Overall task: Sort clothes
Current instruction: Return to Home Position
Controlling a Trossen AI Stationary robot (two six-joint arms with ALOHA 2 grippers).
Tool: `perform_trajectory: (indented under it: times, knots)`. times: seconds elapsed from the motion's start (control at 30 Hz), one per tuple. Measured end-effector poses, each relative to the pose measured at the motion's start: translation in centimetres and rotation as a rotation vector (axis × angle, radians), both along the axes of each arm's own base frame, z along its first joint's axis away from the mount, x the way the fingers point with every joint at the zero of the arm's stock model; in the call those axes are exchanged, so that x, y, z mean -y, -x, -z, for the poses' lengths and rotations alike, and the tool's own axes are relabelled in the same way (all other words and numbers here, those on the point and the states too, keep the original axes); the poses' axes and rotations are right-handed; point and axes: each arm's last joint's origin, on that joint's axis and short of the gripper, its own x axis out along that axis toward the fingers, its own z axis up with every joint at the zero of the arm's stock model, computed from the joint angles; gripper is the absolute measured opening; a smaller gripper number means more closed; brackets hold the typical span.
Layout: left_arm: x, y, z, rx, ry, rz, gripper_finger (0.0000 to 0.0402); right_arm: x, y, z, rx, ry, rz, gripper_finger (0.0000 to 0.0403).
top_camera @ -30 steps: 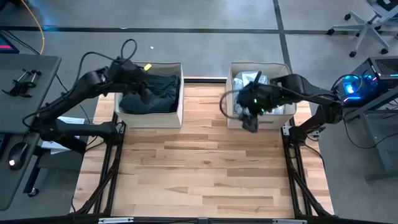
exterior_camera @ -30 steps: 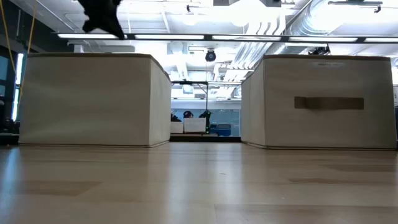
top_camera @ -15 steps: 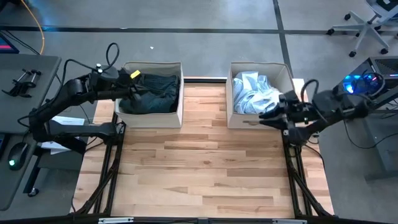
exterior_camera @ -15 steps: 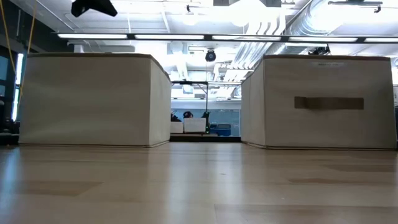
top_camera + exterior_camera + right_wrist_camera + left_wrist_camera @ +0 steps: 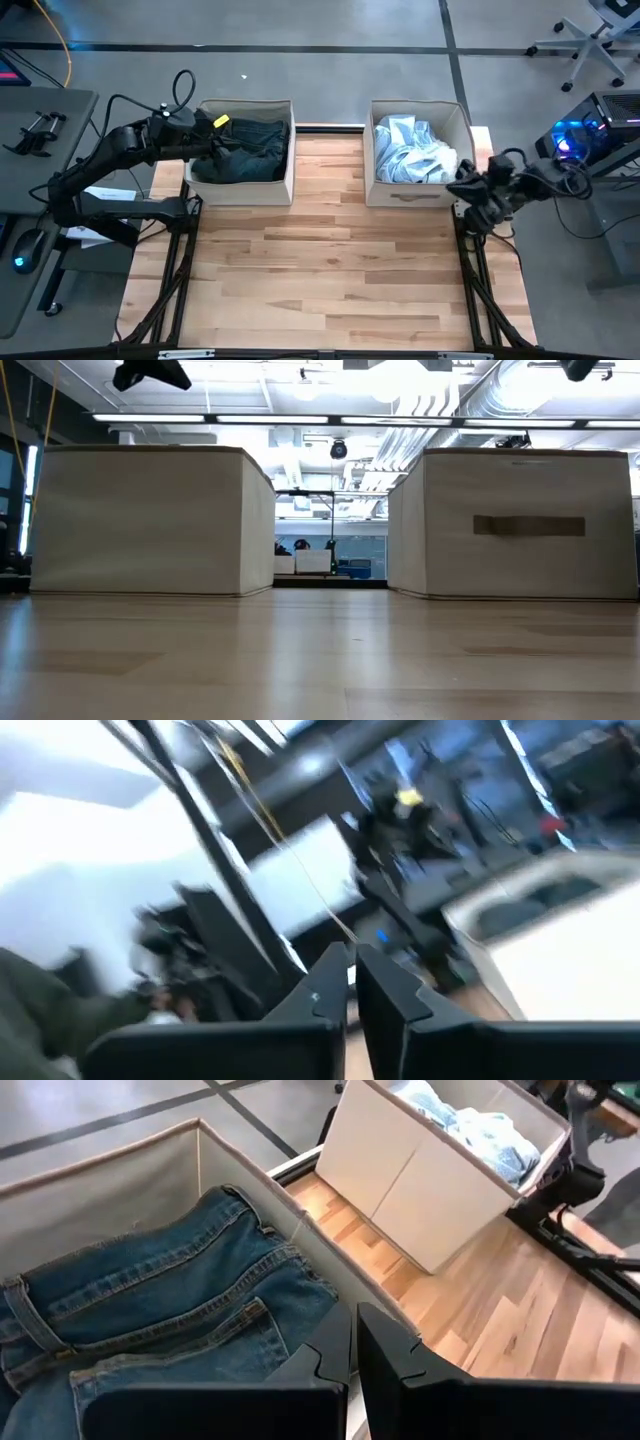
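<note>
Two beige fabric bins stand at the table's far side. The left bin (image 5: 288,172) holds dark clothes, with blue denim jeans (image 5: 170,1315) on top. The right bin (image 5: 420,195) holds pale blue and white clothes (image 5: 410,150). My left gripper (image 5: 352,1348) is shut and holds nothing. It hovers over the left bin's left part (image 5: 218,145), above the jeans. My right gripper (image 5: 352,982) is also shut and holds nothing. It hangs beside the right bin's right wall, at the table's right edge (image 5: 455,187). The low view shows both grippers (image 5: 150,372) (image 5: 580,368) high above the bins.
The wooden table (image 5: 320,270) in front of the bins is bare. A gap of table (image 5: 330,160) separates the two bins. Beside the table are a grey desk (image 5: 40,130) on the left and lit equipment (image 5: 575,135) on the right.
My right gripper has swung away from the right bin's near wall toward the table's right edge, uncovering the pale clothes in the bin. My left gripper has drawn back a little over the left bin toward the table's left edge and then kept still.
</note>
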Motion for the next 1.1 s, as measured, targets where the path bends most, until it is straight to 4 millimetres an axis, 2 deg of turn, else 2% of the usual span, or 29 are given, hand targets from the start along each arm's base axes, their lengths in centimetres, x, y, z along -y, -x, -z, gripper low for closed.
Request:
perform_trajectory:
  times: [0.17, 0.4, 0.57, 0.63, 0.87, 1.1]
  knots:
    - [0.0, 0.0, 0.0, 0.030, 0.046, -0.038, 0.0000, -0.1, 0.6, 2.4, 0.146, 0.017, -0.093, 0.0002]
    - [0.0, 0.0, 0.0, 0.050, 0.079, -0.065, 0.0000, -1.5, -1.9, 6.6, 0.230, -0.008, -0.193, 0.0000]
    - [0.0, 0.0, 0.0, 0.062, 0.097, -0.080, 0.0000, -1.9, -2.8, 9.8, 0.307, 0.008, -0.170, 0.0000]
    - [0.0, 0.0, 0.0, 0.065, 0.101, -0.084, 0.0000, -1.9, -3.2, 11.0, 0.283, 0.024, -0.142, 0.0000]
    - [0.0, 0.0, 0.0, 0.064, 0.099, -0.090, 0.0000, -1.2, -3.9, 11.8, 0.201, 0.167, 0.000, 0.0000]
    - [0.0, 0.0, 0.0, 0.067, 0.097, -0.108, 0.0000, -0.4, -4.8, 14.0, -0.044, 0.164, 0.025, 0.0000]
